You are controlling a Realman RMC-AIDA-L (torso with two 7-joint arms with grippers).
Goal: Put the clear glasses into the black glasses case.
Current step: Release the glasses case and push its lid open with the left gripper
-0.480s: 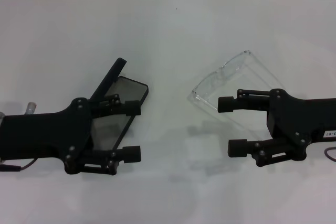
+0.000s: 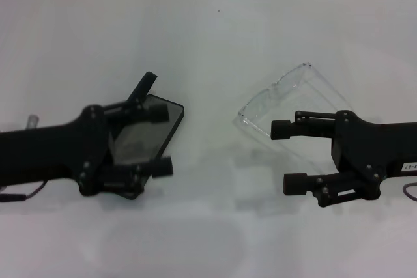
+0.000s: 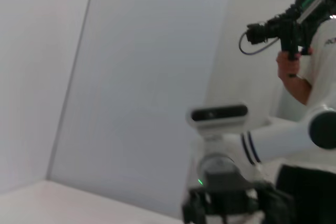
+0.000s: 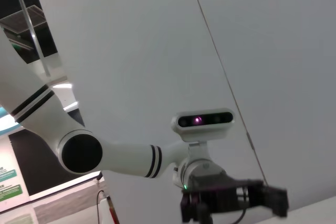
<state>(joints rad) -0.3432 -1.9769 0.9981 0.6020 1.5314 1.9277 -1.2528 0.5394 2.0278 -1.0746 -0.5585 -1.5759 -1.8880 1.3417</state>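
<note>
Black glasses case (image 2: 148, 136) far below open left hand (image 2: 159, 140) fingers, right hand (image 2: 288, 155) wide over clear glasses (image 2: 287, 105)

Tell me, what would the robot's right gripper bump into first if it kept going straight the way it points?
Probably the left gripper: the open right gripper points toward the robot's left, facing it at about the same height. It would pass above the clear glasses.

One clear glasses (image 2: 285, 105), one black glasses case (image 2: 144, 129)

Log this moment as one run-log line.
left gripper: open, high above black glasses case | case: open | right gripper: open, high above clear glasses | glasses: on table
</note>
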